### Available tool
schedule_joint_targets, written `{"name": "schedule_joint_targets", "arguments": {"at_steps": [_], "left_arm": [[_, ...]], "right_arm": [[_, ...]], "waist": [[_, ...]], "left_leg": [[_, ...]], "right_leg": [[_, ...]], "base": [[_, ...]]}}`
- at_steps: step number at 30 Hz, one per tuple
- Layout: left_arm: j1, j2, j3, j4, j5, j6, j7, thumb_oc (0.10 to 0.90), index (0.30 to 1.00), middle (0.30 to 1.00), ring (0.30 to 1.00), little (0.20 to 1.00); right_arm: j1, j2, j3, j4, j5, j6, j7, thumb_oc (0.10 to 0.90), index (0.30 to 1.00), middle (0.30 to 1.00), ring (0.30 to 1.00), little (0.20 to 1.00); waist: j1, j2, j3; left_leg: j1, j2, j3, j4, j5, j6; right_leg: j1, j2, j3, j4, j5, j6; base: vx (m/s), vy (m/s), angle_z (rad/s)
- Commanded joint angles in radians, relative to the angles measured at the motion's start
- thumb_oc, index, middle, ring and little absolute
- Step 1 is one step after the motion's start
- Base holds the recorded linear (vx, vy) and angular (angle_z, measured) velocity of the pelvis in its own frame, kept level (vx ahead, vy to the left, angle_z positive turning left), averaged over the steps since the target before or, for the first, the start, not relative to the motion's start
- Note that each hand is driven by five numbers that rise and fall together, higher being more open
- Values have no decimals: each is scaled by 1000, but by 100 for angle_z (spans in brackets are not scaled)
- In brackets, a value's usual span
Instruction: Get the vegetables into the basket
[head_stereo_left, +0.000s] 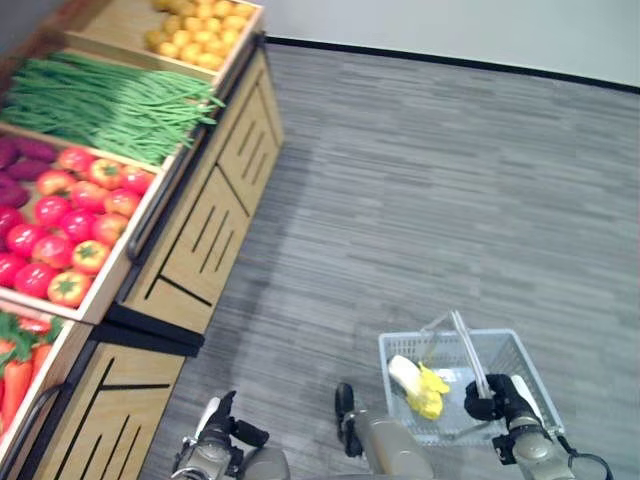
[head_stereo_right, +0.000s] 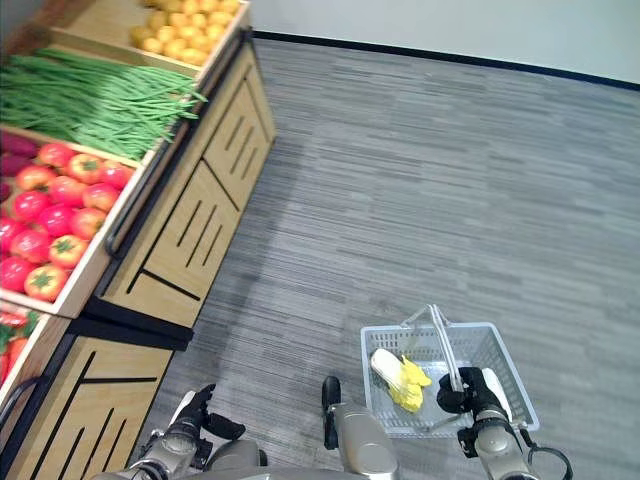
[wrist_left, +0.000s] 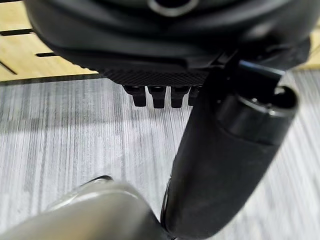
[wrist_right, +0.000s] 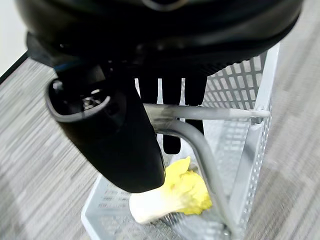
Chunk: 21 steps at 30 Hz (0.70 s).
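The robot's right hand (wrist_right: 165, 100), at 5 o'clock in the head view, curls its fingers around the grey metal handle (wrist_right: 200, 145) of a pale grey perforated plastic basket (head_stereo_left: 520, 365) above the grey carpeted floor (head_stereo_left: 420, 180). A yellow-leafed, white-stemmed cabbage (head_stereo_left: 417, 385) lies inside the basket. The left hand (wrist_left: 160, 95) hangs low at 7 o'clock, fingers spread, holding nothing. At 10 o'clock, wooden display crates (head_stereo_left: 200, 230) carry red tomatoes (head_stereo_left: 70, 215), green beans (head_stereo_left: 110, 105) and yellow fruit (head_stereo_left: 195, 30). No writing is legible.
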<state>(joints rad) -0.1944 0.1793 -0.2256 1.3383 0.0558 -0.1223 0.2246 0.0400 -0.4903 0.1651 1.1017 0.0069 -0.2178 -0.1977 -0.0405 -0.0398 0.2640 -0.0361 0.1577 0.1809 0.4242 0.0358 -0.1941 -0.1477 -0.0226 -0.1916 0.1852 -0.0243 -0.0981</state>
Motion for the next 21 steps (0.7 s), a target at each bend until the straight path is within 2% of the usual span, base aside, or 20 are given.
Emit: {"name": "schedule_joint_targets", "arguments": {"at_steps": [1, 2, 3, 4, 5, 7, 8, 13, 21], "left_arm": [[21, 34, -41, -32, -2, 6, 32, 900, 1000, 1000, 1000, 1000], [19, 33, -52, -32, 12, 7, 34, 900, 1000, 1000, 1000, 1000], [24, 32, -60, -28, 27, 10, 38, 900, 1000, 1000, 1000, 1000], [26, 35, -56, -25, 28, 13, 42, 900, 1000, 1000, 1000, 1000], [35, 37, -51, -16, 26, 15, 45, 900, 1000, 1000, 1000, 1000], [44, 43, -44, -10, 24, 15, 44, 900, 1000, 1000, 1000, 1000], [47, 47, -44, -1, 30, 16, 41, 900, 1000, 1000, 1000, 1000], [58, 71, -26, 6, 36, 15, 23, 900, 1000, 1000, 1000, 1000], [66, 96, 0, 23, 44, 11, 33, 900, 1000, 1000, 1000, 1000]], "right_arm": [[72, -59, -89, -2, 64, -45, -66, 400, 300, 300, 300, 300], [75, -54, -94, 14, 63, -41, -70, 400, 300, 300, 300, 300], [82, -52, -99, 24, 57, -39, -73, 400, 300, 300, 300, 300], [83, -52, -103, 31, 56, -37, -78, 400, 300, 300, 300, 300], [76, -50, -103, 51, 53, -35, -81, 400, 300, 300, 300, 300], [70, -40, -98, 75, 47, -33, -82, 400, 300, 300, 300, 300], [55, -31, -96, 104, 45, -29, -81, 400, 300, 300, 300, 300], [50, -7, -82, 102, 27, -31, -68, 400, 300, 300, 300, 300], [17, 4, -59, 106, 12, -39, -67, 400, 300, 300, 300, 300]], "waist": [[-39, 2, -24], [-44, 7, -26], [-49, 17, -35], [-48, 23, -37], [-38, 33, -42], [-34, 44, -48], [-28, 44, -52], [-7, 28, -61], [20, -1, -50]], "left_leg": [[25, 54, 325, -180, 2, 65], [15, 71, 372, -227, 17, 59], [5, 79, 403, -307, 59, 43], [6, 82, 401, -352, 86, 38], [-4, 90, 368, -388, 120, 32], [20, 74, 350, -432, 117, 42], [30, 51, 347, -444, 102, 55], [34, 8, 351, -440, 72, 75], [6, -14, 350, -410, 27, 91]], "right_leg": [[8, -78, 70, 4, 10, 160], [18, -88, 44, -5, 11, 166], [40, -103, 20, -20, 2, 175], [48, -107, 4, -24, -1, 180], [61, -114, -5, -17, -16, 182], [60, -118, -6, 9, -31, 188], [73, -132, 3, 11, -29, 197], [95, -164, 14, -33, 3, 222], [92, -187, 19, -68, 35, 246]], "base": [[169, -45, 150], [106, 61, 204], [117, 100, 195], [247, 165, 147], [249, 152, 34], [211, 196, -9], [159, 238, -30], [86, 155, 6], [19, 68, 14]]}}
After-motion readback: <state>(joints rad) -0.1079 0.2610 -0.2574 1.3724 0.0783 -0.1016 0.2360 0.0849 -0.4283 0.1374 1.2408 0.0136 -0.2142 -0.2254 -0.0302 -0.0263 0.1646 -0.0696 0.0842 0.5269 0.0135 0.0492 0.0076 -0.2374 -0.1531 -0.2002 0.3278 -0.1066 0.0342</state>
